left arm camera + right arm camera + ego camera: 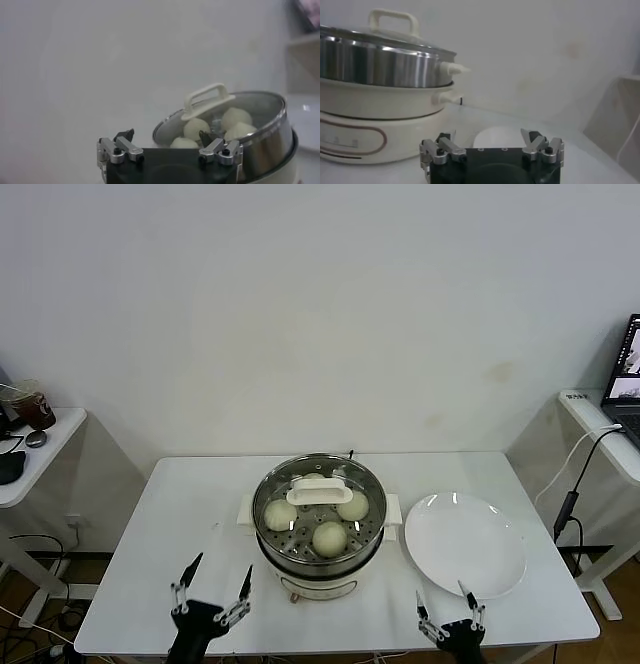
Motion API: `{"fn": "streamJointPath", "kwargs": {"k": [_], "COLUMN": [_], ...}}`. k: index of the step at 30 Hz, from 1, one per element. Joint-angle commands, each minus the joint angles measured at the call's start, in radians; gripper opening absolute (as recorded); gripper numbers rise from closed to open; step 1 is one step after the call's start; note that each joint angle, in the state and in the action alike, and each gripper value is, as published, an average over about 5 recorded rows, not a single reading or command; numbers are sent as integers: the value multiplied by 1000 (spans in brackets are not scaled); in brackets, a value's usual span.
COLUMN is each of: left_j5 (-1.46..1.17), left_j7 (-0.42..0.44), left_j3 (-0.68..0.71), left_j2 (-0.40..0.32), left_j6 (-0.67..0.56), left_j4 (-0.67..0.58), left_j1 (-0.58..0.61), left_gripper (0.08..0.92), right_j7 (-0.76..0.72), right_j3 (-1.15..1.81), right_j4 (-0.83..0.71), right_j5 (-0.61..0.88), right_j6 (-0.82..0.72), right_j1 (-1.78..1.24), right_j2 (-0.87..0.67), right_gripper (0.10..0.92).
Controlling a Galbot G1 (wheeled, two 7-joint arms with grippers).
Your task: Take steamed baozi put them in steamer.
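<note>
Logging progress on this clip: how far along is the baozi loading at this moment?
Looks essentially finished. The baozi sit inside the steamer, with the glass lid already on; a fourth bun is hard to make out under the lid handle. The plate is bare. Nothing is in hand: the left gripper and right gripper are open near the table's front edge.

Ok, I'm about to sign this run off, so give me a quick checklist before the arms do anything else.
1. Baozi in steamer: three show clearly, a fourth sits half hidden under the lid handle; ok.
2. Lid on steamer: ok.
3. Plate bare: ok.
4. Left gripper open, holding nothing: ok.
5. Right gripper open, holding nothing, at the plate's near edge: ok.
</note>
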Motion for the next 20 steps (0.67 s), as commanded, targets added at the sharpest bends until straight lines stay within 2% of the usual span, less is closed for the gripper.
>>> {"fn": "streamJointPath", "kwargs": {"k": [1,11,20], "left_j5": [-176,-170,-169], "left_j7": [-21,-29,2], "left_j3": [-85,-83,-89], "left_j2": [-52,-68,-68], "left_j6": [-198,-212,-214], "left_j4": [151,189,216], "left_j1": [135,140,127], "left_gripper": [823,823,823], "right_j7": [-4,13,25], "right_j3": [-22,-36,-44], "right_j4": [19,41,30], "right_j5": [44,36,20], "right_j6": [-51,-28,-3], "right_j1": [-19,-36,-34], "right_j2": [-12,-24,-38], "right_gripper": [823,823,823]}}
